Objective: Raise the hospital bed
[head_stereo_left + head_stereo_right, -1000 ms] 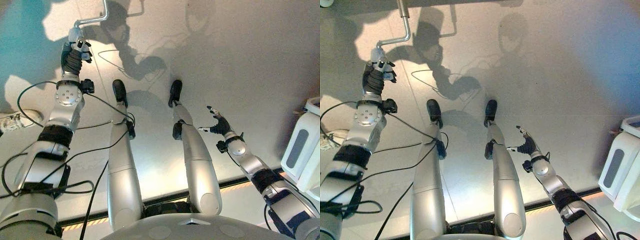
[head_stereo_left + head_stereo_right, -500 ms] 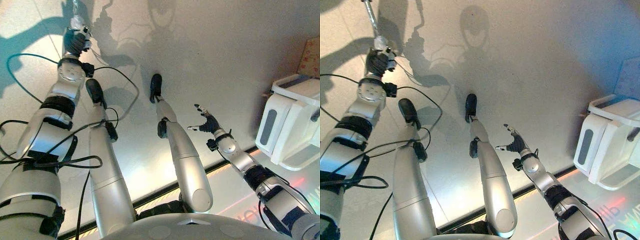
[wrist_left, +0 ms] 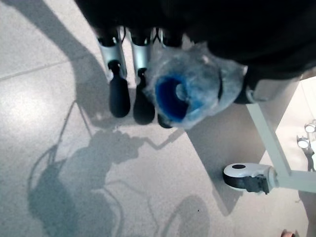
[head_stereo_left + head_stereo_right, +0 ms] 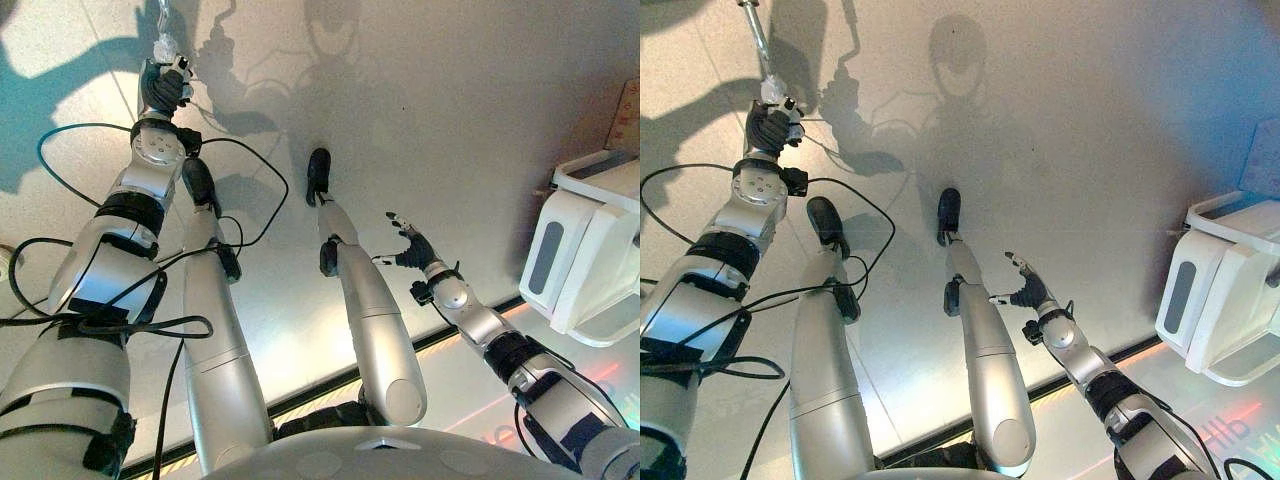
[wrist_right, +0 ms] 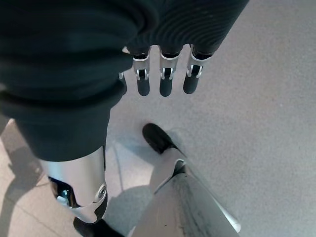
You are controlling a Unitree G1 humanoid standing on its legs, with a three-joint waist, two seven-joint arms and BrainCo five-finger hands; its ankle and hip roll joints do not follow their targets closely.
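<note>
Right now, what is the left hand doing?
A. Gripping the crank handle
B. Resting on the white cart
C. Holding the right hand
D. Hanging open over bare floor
A: in the head views the left hand is closed at the end of the metal crank, and its wrist view shows the fingers curled round the blue-ended handle. The right hand hangs open, off the crank.

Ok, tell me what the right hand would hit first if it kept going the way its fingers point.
Probably just the floor. The right hand hangs open with its fingers aimed down and forward, and nothing lies between their tips and the grey floor. How far off the floor is, the views do not settle.
</note>
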